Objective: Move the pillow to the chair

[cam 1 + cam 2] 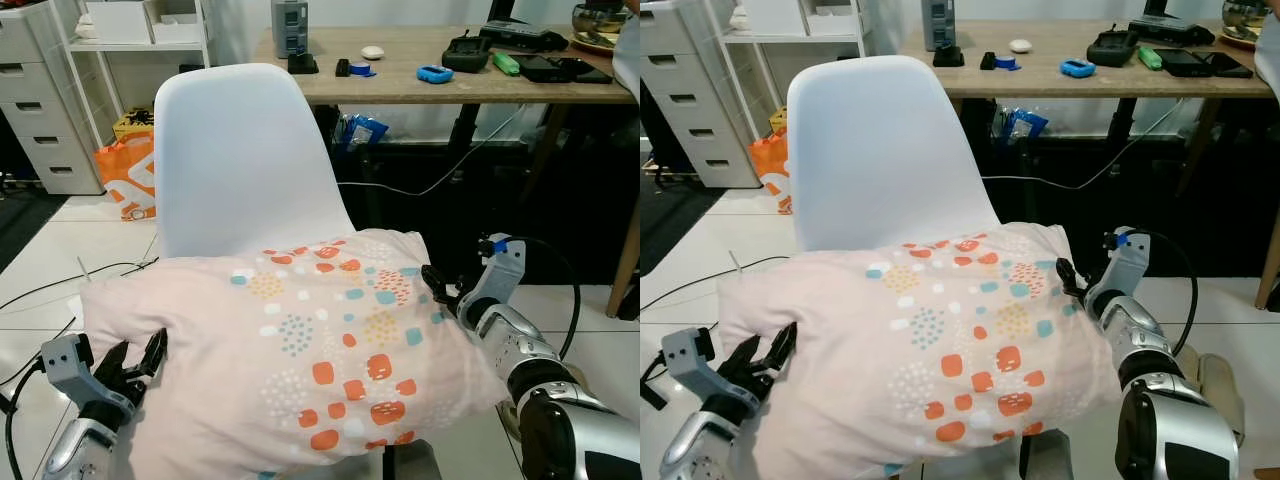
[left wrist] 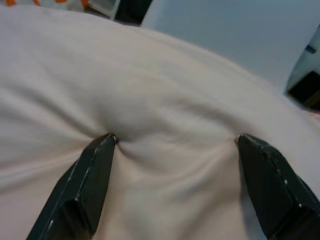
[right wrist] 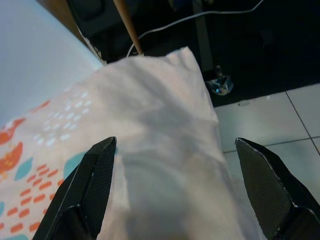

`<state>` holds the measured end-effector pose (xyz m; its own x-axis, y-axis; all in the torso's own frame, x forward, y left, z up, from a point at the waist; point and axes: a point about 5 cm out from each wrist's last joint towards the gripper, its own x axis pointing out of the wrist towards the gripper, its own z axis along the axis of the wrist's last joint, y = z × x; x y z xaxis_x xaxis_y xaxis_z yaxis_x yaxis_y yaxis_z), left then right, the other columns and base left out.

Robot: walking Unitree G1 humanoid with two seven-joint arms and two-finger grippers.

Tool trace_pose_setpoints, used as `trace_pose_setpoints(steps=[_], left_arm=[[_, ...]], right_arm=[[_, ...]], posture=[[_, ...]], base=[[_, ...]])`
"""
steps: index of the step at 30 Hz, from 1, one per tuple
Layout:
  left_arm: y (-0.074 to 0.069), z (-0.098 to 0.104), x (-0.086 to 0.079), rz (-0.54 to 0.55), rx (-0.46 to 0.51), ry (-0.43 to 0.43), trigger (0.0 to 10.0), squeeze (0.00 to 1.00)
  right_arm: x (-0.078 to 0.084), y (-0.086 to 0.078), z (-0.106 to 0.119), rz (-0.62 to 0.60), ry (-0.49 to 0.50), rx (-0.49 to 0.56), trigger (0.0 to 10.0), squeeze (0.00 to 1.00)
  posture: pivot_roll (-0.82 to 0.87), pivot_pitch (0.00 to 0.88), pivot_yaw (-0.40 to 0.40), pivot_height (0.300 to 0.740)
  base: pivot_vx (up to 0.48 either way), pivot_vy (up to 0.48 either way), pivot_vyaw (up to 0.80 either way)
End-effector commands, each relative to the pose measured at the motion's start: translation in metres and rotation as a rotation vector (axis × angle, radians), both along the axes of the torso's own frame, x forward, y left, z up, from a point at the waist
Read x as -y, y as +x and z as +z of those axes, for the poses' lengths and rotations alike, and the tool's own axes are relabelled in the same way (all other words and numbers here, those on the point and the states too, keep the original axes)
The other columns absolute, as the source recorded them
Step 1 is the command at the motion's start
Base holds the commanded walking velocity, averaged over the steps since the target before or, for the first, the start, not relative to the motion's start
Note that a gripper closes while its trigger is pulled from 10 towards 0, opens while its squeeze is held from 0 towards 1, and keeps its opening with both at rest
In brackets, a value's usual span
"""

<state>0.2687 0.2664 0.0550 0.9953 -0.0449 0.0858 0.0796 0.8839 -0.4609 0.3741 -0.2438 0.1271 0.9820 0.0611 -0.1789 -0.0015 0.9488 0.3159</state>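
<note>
You are looking at a big wooden desk (image 1: 470,80) at the back, with small gadgets on top. In front of it stands a white chair (image 1: 240,160). Beside the chair you can see white drawers (image 1: 40,110) and an orange bag (image 1: 130,175) on the tiled floor (image 1: 60,240).

The pillow (image 1: 300,350) is the next biggest thing. It is pale pink with orange, blue and yellow spots. It lies across the front of the chair, over the seat, and leans near the chair's back. You cannot tell if the seat is taking all its weight yet.

The pillow looks soft, puffy and light. It will squash and sag if you hold it in one small place. It is not slippery and it will not break. So hold it at both ends, one tool on each side, and press in gently.

That is how your tools sit now. The left tool (image 1: 135,362) is at the pillow's left end, near the bottom corner. Its fingers (image 2: 95,165) are spread wide and their tips push dents into the cloth. It presses but does not pinch.

The right tool (image 1: 440,288) is at the pillow's right edge, higher up. Its fingers (image 3: 97,170) are spread wide too, with the pillow's white corner between them.
</note>
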Motion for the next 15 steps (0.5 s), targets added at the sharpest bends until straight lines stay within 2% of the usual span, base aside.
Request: trace_pose_setpoints(steps=[1,2,7,13,14,15], left_arm=[[-0.002,0.001,-0.002,0.017,0.019,-0.042,10.0,0.00],[-0.002,0.007,-0.010,0.080,0.058,-0.087,10.0,0.00],[-0.001,0.016,-0.021,0.160,0.103,-0.139,10.0,0.00],[0.000,0.024,-0.029,0.209,0.126,-0.148,10.0,0.00],[0.002,0.031,-0.030,0.213,0.148,-0.144,10.0,0.00],[0.002,0.031,-0.030,0.213,0.148,-0.144,10.0,0.00]], right_arm=[[0.004,0.004,0.015,-0.018,0.023,0.080,10.0,0.00],[0.009,0.007,0.029,-0.043,0.003,0.143,10.0,0.00],[0.020,0.011,0.051,-0.093,-0.046,0.221,10.0,0.00],[0.014,0.015,0.062,-0.046,-0.019,0.274,10.0,0.00],[0.007,0.017,0.066,0.001,-0.017,0.288,10.0,0.00],[0.007,0.017,0.066,0.001,-0.017,0.288,10.0,0.00]], posture=[[-0.08,0.092,-0.025,0.427],[-0.08,0.094,-0.024,0.427],[-0.09,0.098,-0.026,0.427],[-0.09,0.099,-0.028,0.427],[-0.08,0.098,-0.030,0.436],[-0.08,0.098,-0.030,0.436]], base=[[0.000,0.000,0.00],[0.000,0.000,0.00],[0.000,0.000,0.00],[0.000,0.000,0.00],[0.000,0.000,0.00],[0.000,0.000,0.00]])
